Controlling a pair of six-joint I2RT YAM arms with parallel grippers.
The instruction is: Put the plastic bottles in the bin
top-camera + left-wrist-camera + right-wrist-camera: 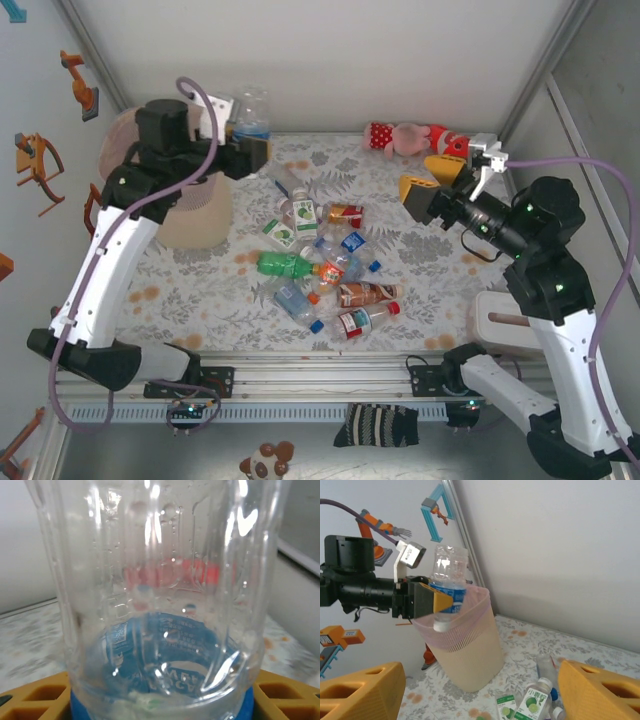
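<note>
L gripper (252, 148) is clamped on a clear bottle (250, 108) w/ a blue label, gripping at the label. Its yellow fingers (35, 697) sit either side of the bottle in the wrist view. The bottle is up in the air, white cap pointing down, body tilted a bit. It hangs right at the rim of the bin (195, 225), on the side facing the pile. Can't tell if it's over the opening or just beside it. The bin stands upright at the far L of the table (200, 300), under the L arm.

R gripper (428, 178) has its jaws apart w/ nothing in them. It is raised over the R side, near the plush toy (415, 138).

The other bottles (320, 270) lie in a loose pile mid-table, betw. the arms. A green bottle (283, 264) is on its side at the pile's L edge.
</note>
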